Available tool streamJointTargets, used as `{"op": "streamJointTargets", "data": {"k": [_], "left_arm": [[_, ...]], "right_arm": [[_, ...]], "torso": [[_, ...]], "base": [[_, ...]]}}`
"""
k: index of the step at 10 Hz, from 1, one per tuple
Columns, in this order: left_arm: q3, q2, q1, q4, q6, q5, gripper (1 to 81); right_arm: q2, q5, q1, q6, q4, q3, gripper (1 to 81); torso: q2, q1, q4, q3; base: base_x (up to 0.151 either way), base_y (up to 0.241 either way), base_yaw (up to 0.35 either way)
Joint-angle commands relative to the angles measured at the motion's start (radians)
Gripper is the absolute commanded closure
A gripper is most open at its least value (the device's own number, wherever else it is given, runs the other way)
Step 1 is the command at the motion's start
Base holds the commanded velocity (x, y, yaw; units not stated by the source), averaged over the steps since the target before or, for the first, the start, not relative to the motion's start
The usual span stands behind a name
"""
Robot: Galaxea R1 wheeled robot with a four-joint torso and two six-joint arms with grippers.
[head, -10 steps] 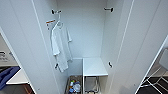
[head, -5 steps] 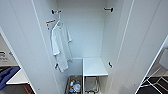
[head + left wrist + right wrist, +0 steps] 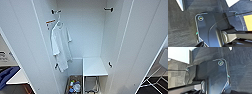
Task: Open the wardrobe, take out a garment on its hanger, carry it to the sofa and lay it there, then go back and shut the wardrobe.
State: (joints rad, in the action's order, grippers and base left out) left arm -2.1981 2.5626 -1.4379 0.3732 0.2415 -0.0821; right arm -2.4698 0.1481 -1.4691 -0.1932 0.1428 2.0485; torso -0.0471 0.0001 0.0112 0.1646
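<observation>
Looking down, both wrist cameras saw dark grey carpet [image 3: 180,27]; I could not tell if either arm's fingers were apart or together; farther off, the wardrobe [image 3: 82,37] stood wide open, a white shirt [image 3: 60,47] hanging inside, a low shelf [image 3: 93,67] behind.

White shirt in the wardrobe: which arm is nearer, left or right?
Likely left, unconfirmed: the white shirt hangs on the wardrobe's left side; both wrist cameras face the floor, below it.
</observation>
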Motion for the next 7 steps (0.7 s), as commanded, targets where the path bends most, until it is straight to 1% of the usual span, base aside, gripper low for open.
{"op": "streamJointTargets", "data": {"k": [1, 2, 3, 4, 5, 6, 7], "left_arm": [[0.196, -0.284, 0.079, -0.036, 0.097, -0.076, 1.0], [0.199, -0.318, 0.098, -0.036, 0.145, -0.094, 1.0], [0.195, -0.35, 0.119, -0.036, 0.218, -0.117, 1.0], [0.189, -0.378, 0.145, -0.036, 0.285, -0.125, 1.0], [0.182, -0.413, 0.173, -0.036, 0.341, -0.131, 1.0], [0.182, -0.459, 0.204, -0.036, 0.405, -0.152, 1.0], [0.17, -0.493, 0.243, -0.036, 0.462, -0.162, 1.0]], "right_arm": [[0.185, 0.044, 0.158, -0.044, -0.006, -0.11, 1.0], [0.219, 0.048, 0.18, -0.061, -0.002, -0.123, 1.0], [0.243, 0.082, 0.201, -0.084, -0.005, -0.115, 1.0], [0.263, 0.11, 0.222, -0.13, -0.005, -0.099, 1.0], [0.299, 0.139, 0.247, -0.21, -0.006, -0.084, 1.0], [0.337, 0.175, 0.268, -0.294, 0.0, -0.07, 1.0], [0.354, 0.177, 0.299, -0.337, -0.005, -0.05, 1.0]], "torso": [[0.0, 0.0, 0.0, 0.0], [0.0, 0.0, 0.0, 0.0], [0.0, 0.0, 0.0, 0.0], [0.0, 0.0, 0.0, 0.0], [0.0, 0.0, 0.0, 0.0], [0.0, 0.0, 0.0, 0.0], [0.0, 0.0, 0.0, 0.0]], "base": [[0.0, 0.0, 0.0], [0.0, 0.0, 0.0], [0.0, 0.0, 0.0], [0.0, 0.0, 0.0], [0.0, 0.0, 0.0], [0.0, 0.0, 0.0], [0.0, 0.0, 0.0]]}}
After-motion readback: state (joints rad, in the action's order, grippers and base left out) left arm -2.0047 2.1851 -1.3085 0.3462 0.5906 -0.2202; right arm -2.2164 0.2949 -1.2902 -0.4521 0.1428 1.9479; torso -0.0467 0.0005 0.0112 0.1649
